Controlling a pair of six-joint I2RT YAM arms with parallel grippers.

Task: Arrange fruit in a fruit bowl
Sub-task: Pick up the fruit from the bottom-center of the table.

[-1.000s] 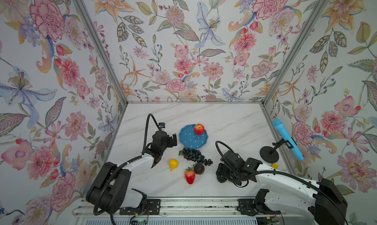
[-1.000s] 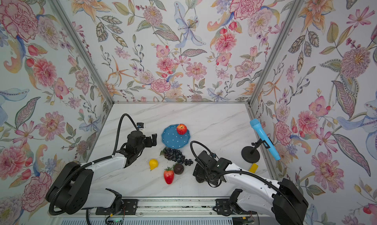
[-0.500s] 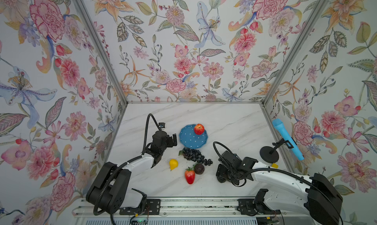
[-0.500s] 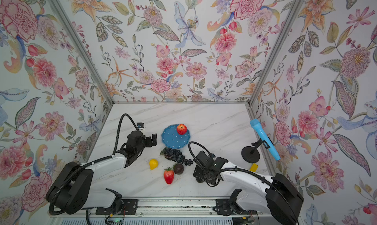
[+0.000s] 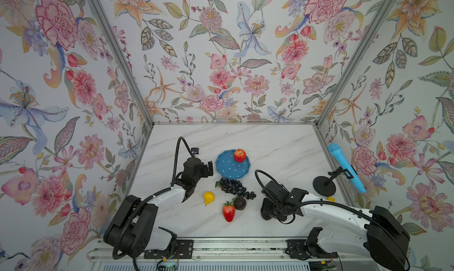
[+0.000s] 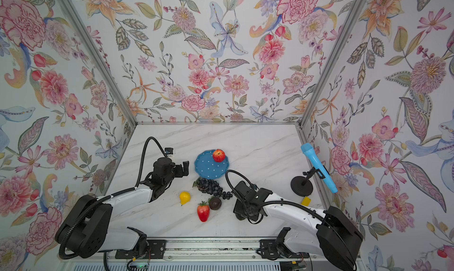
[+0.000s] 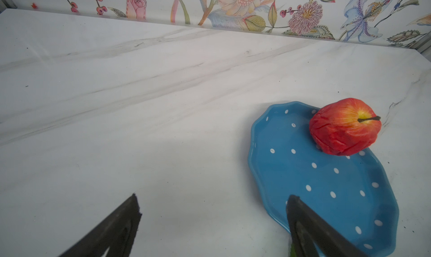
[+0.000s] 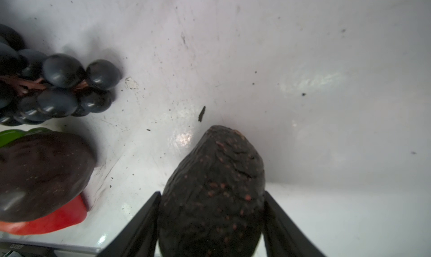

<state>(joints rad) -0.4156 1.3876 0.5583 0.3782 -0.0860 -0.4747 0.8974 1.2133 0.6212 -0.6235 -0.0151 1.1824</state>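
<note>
The right gripper (image 8: 212, 195) has its two black fingers (image 8: 144, 220) set against either flank of the blackish avocado (image 8: 214, 169). It pinches the fat end, and the narrow tip points away, low over the marble table (image 5: 270, 144). The left gripper (image 7: 213, 209) gapes wide with nothing in it, just left of the fruit bowl (image 5: 227, 169).

That dish sits mid-frame in both top views, with only the red-yellow apple (image 5: 239, 155) on its upper-right edge. Below it lie the grape bunch (image 5: 232, 185), the round brown-purple fruit (image 5: 239, 203) and the strawberry (image 5: 228, 212), with the small yellow fruit (image 5: 208, 197) to their left.

I'd worry about the hold: the avocado's skin curves and tapers, so a hard pinch could squirt it forward. A low carry could also drag the grapes. Set near the shallow rim, it may roll off.
</note>
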